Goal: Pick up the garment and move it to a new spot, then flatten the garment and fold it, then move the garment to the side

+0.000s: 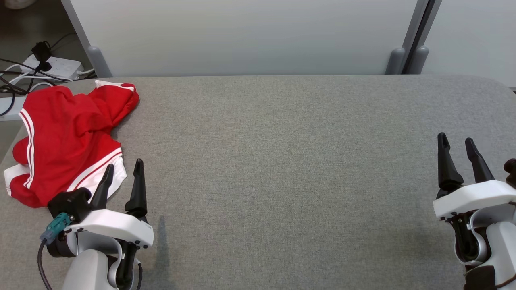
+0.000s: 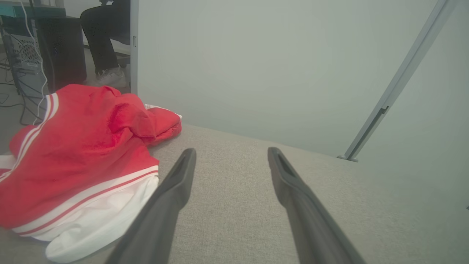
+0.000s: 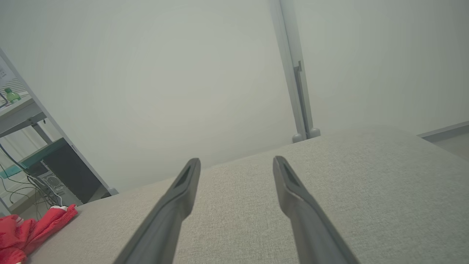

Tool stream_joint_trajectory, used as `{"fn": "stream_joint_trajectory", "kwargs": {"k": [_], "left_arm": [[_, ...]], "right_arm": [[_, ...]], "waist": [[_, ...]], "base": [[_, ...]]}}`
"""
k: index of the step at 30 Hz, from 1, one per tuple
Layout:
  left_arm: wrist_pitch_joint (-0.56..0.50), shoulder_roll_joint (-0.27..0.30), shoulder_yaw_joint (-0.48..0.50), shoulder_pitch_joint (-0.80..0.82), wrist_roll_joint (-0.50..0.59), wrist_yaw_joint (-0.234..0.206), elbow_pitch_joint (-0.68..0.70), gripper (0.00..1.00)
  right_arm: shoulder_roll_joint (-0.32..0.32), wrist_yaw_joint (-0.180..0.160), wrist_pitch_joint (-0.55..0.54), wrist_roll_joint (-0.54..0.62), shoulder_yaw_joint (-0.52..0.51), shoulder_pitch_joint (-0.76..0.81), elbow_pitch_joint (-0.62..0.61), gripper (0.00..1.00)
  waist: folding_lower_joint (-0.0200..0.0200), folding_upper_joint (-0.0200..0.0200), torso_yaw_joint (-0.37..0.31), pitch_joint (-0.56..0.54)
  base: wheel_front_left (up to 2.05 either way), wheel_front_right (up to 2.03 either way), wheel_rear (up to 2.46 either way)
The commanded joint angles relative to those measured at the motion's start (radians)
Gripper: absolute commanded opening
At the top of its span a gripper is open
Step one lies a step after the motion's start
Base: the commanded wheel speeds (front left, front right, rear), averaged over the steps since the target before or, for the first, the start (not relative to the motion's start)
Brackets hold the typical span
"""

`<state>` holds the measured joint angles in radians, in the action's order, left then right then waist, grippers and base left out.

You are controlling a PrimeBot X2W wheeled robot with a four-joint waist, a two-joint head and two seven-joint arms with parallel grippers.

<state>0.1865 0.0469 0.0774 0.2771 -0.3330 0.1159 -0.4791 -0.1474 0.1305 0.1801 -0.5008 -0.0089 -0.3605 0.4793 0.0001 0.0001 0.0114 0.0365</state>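
Observation:
The garment (image 1: 66, 141) is a red piece with white stripes, crumpled in a heap at the far left of the grey table (image 1: 282, 161). The left wrist view has the garment (image 2: 77, 161) at its left, and the right wrist view catches a red edge of the garment (image 3: 29, 229) at its lower left. My left gripper (image 1: 123, 169) stands open just right of the heap's near white hem, with nothing between its fingers. At the table's right side my right gripper (image 1: 457, 145) is open and empty, far from the cloth.
A pale partition wall (image 1: 242, 36) runs along the table's far edge. A power strip with cables (image 1: 52, 66) lies on the floor past the left corner. A seated person's leg and shoe (image 2: 106, 47) and a computer tower (image 2: 60, 51) stand beyond the garment.

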Motion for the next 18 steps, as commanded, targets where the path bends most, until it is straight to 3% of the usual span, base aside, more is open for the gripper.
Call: {"fn": "stream_joint_trajectory", "kwargs": {"k": [1, 18], "left_arm": [[0.013, 0.022, 0.026, 0.062, 0.039, -0.006, 0.019, 1.0], [0.061, 0.031, 0.036, 0.105, 0.243, -0.014, -0.007, 1.0]], "right_arm": [[-0.018, 0.0, 0.02, 0.037, 0.022, -0.048, -0.015, 1.0], [-0.034, 0.0, 0.067, 0.221, 0.019, -0.099, 0.002, 1.0]], "waist": [[0.0, -0.0001, 0.0, 0.0], [0.0, -0.0001, -0.001, 0.002]], "base": [[0.0, 0.0, 0.0], [0.0, 0.0, 0.0]]}}
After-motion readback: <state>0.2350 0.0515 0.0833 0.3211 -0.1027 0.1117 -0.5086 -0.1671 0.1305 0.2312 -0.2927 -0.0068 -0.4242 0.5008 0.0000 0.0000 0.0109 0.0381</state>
